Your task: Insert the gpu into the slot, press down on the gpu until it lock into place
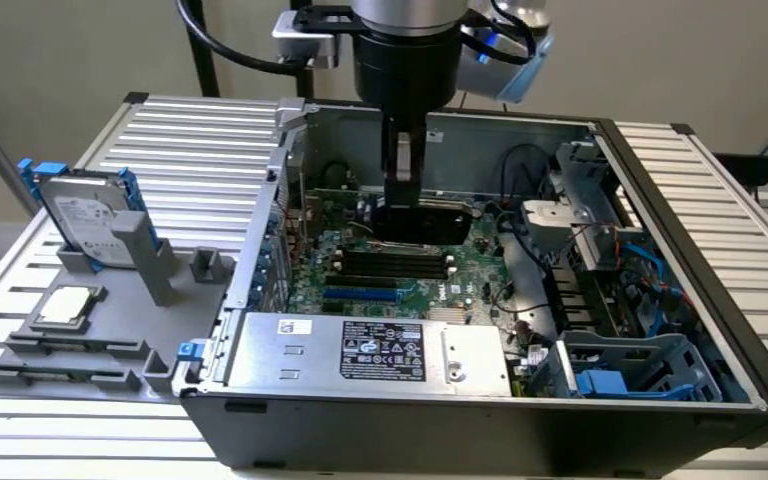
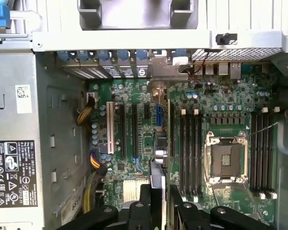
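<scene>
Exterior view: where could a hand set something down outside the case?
Bare ribbed table behind the hard drive, up to the case; a second bare strip past the case on the exterior view's right. Crowded: the grey fixture holding the drive, and the case interior, where the gripper holds the gpu above the motherboard.

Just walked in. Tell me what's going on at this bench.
One robot arm is working inside the open black metal computer case. Its claw is shut on the flat, black-faced gpu card and holds it on edge above the green motherboard. In the wrist view the card lines up over the long narrow blue plastic slot. The slot looks uncovered, so the card is not yet seated or pressed home.
</scene>
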Controlling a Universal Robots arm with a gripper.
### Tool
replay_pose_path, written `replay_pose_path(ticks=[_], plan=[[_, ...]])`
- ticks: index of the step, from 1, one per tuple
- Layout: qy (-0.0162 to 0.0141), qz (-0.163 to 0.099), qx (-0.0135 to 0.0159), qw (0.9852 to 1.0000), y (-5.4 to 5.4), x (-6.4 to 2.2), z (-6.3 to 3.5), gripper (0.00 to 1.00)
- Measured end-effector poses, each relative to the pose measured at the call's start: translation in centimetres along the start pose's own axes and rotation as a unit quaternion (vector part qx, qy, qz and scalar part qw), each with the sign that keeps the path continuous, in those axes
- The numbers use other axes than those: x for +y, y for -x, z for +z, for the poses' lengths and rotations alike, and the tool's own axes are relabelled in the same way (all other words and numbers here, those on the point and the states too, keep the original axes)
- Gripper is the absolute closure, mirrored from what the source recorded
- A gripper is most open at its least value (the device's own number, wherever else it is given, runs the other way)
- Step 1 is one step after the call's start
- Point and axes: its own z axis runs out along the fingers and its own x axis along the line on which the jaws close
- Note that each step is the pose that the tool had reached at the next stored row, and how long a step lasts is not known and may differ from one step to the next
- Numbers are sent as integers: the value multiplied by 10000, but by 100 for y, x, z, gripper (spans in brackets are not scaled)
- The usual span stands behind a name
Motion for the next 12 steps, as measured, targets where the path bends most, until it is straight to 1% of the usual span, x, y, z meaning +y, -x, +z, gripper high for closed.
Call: replay_pose_path(ticks=[2,7,12], plan=[[1,1,-9,10000,-50,2,35,74],[1,6,-17,10000,-64,16,125,74],[1,9,-16,10000,-53,95,210,74]])
